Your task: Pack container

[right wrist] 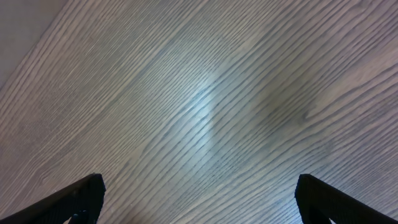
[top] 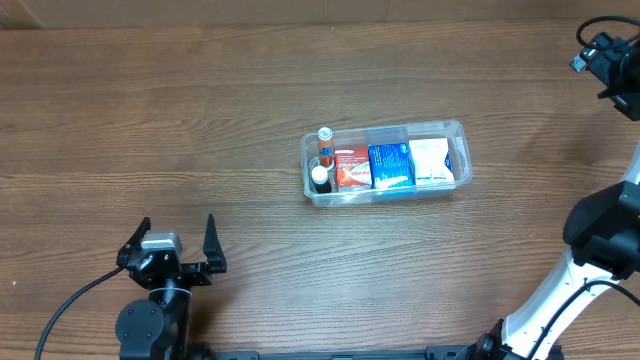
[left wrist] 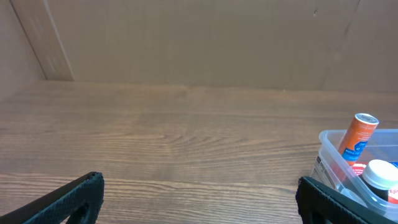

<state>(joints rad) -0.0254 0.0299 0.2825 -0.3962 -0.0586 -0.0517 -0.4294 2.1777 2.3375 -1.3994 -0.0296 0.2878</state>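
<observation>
The clear plastic container lies in the middle of the table. It holds an orange tube, a white-capped bottle, a red box, a blue box and a white box. My left gripper is open and empty near the front left, well apart from the container. In the left wrist view the container's corner, the orange tube and the bottle show at the right. My right gripper is raised at the far right; the right wrist view shows it open over bare wood.
The wooden table carries nothing else. The right arm's white base and links stand at the right edge. A brown board wall backs the table in the left wrist view.
</observation>
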